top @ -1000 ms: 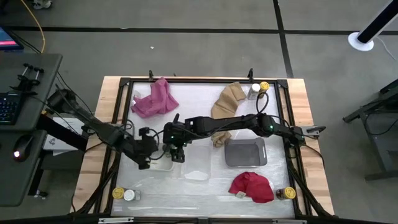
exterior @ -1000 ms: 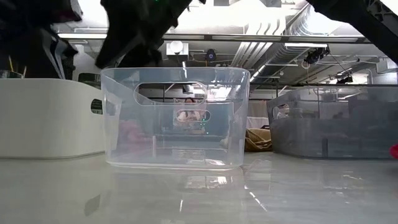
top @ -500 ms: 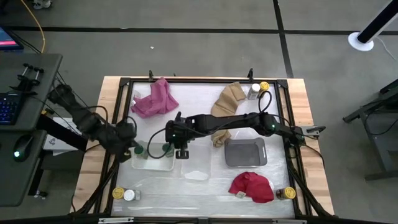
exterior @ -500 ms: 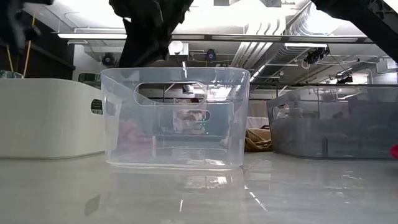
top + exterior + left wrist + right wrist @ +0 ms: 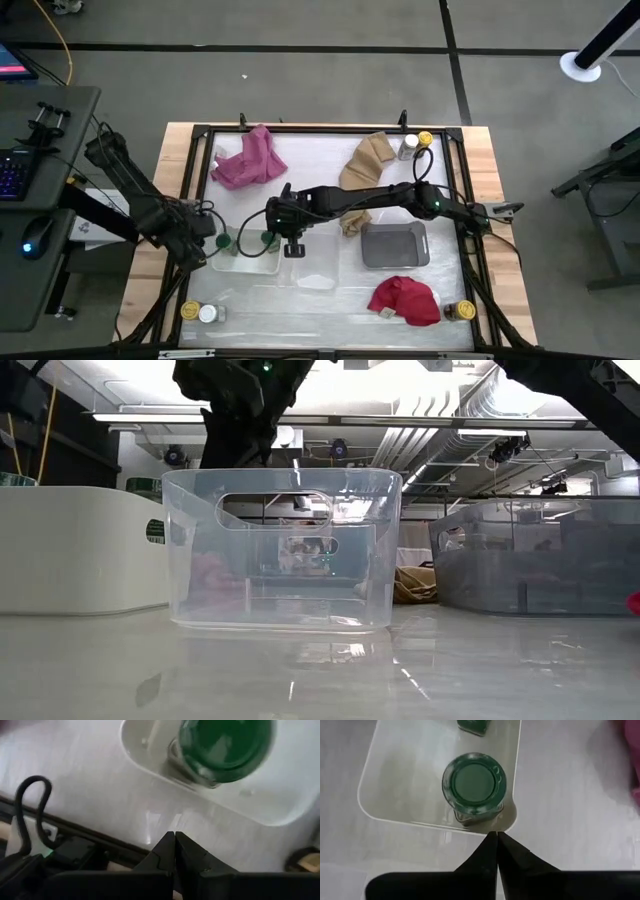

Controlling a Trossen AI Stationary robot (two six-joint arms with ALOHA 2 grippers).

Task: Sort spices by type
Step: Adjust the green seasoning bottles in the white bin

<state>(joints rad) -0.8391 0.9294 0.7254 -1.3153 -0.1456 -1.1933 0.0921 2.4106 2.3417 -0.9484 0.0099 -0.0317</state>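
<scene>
Progress: two green-lidded jars stand in the white tray (image 5: 250,262), one (image 5: 226,242) at the end nearest the left tool, the other (image 5: 267,240) at the end directly beneath the right tool. The clear tray (image 5: 317,262) and the grey tray (image 5: 394,244) appear to hold nothing.

Still unsorted, by my reading:
- a yellow-lidded jar (image 5: 426,139) and a white-lidded jar (image 5: 409,146) together at the far corner, well apart from the right tool, beside the tan cloth (image 5: 366,160);
- a yellow-lidded jar (image 5: 189,310) touching a white-lidded one (image 5: 208,313), near the left tool on the near edge;
- an amber jar (image 5: 463,310) at the near corner past the red cloth (image 5: 405,300).

Judgement: green kind possibly complete; the other two kinds not begun.

Pose: right arm stretched long across the tabletop (image 5: 330,210), its right tool (image 5: 496,851) pointing down over the tray's rim, fingers pressed together, gripping nothing; the nearer green lid sits just ahead of the tips. Left arm folded back off the tabletop's edge; left tool (image 5: 174,851) likewise clenched and empty, tray corner and green lid just ahead. The pink cloth (image 5: 248,158) lies beyond both.
</scene>
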